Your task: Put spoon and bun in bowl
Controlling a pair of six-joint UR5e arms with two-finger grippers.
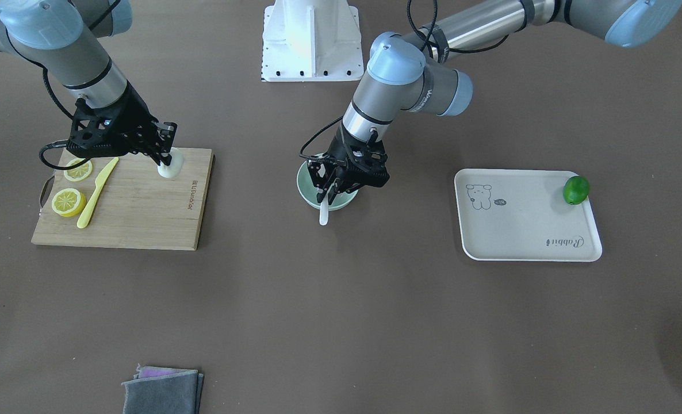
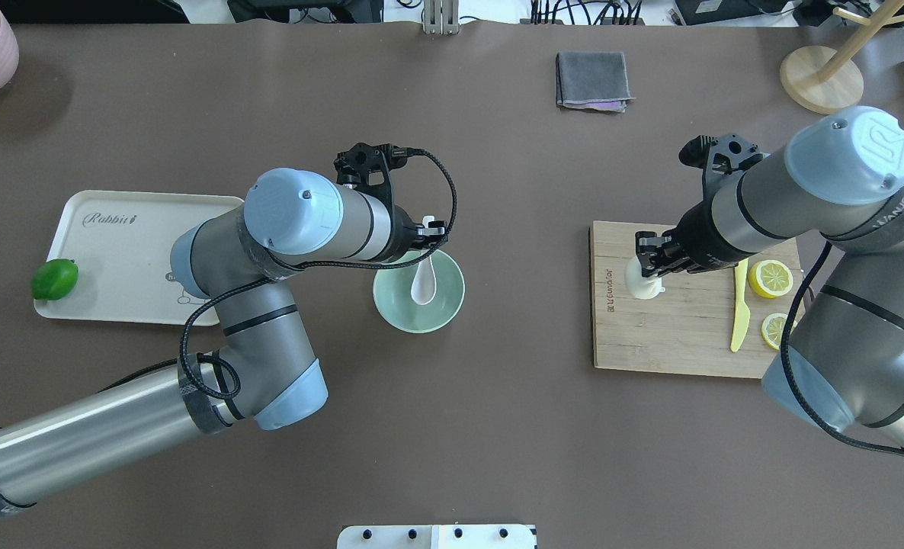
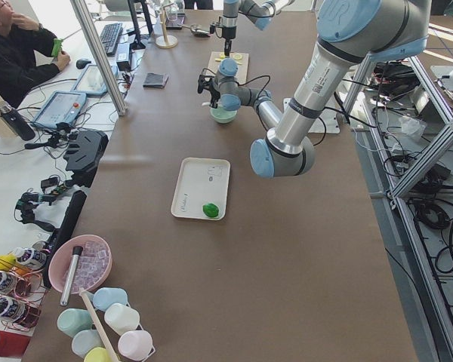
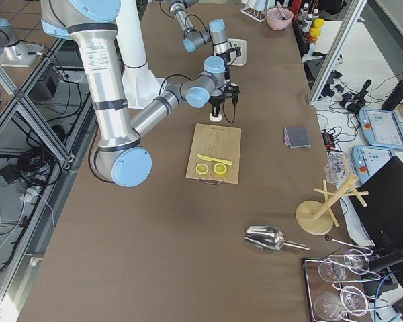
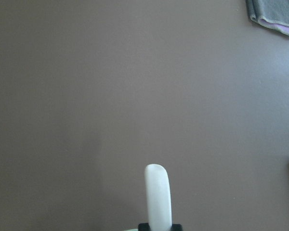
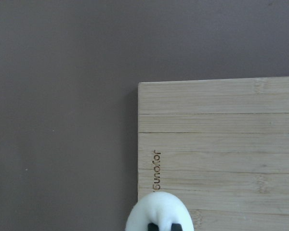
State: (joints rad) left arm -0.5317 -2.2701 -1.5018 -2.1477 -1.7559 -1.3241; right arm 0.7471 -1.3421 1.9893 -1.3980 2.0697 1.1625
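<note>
The pale mint-green bowl [image 2: 402, 316] stands mid-table and also shows in the front-facing view [image 1: 303, 187]. My left gripper [image 2: 427, 238] is above its far rim, shut on the white spoon [image 2: 424, 284]. The spoon's scoop hangs inside the bowl. Its handle sticks out past the rim [image 1: 323, 215] and shows in the left wrist view [image 5: 157, 197]. The cream-white bun [image 2: 641, 286] is in the air above one end of the wooden cutting board [image 2: 665, 335]. My right gripper [image 2: 654, 259] holds the bun, fingers closed on its top [image 6: 156, 211]. The bun is already off the board [image 1: 168, 169].
A yellow plastic knife [image 2: 740, 305] and two lemon slices [image 2: 770, 278] lie on the board's other end. A cream tray [image 2: 124, 259] with a green lime [image 2: 54, 278] on it is on my left. A folded grey cloth [image 2: 591, 80] lies at the far edge.
</note>
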